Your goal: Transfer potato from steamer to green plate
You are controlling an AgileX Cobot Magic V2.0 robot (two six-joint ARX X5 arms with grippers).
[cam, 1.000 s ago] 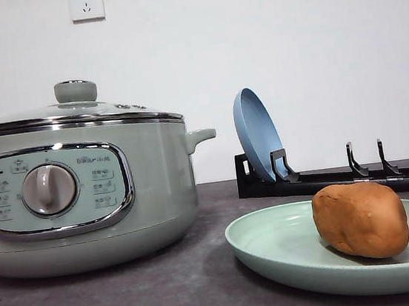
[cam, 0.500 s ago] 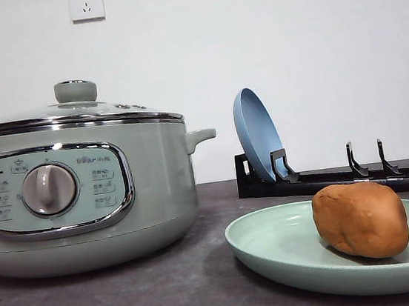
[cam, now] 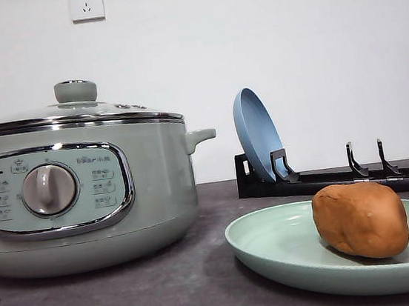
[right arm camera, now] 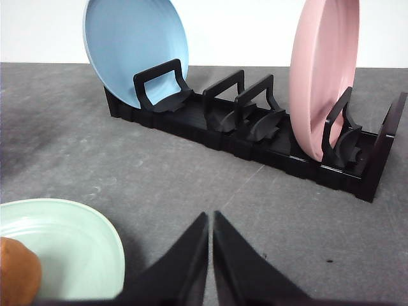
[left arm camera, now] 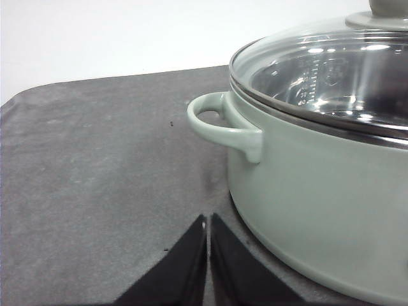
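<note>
The potato (cam: 361,220) rests on the green plate (cam: 275,245), so the transfer looks done. Both pincers are pressed together and empty: the left pincer (left arm camera: 208,223) beside the lidded steamer (left arm camera: 319,191), the right pincer (right arm camera: 211,220) near the plate.

potato (cam: 361,220): on green plate (cam: 275,245) | steamer (cam: 82,187): lid on, left

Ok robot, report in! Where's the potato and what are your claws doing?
Left gripper shut, empty, beside the steamer. Right gripper shut, empty, near the rack. Potato on green plate. Steamer lid on.
</note>
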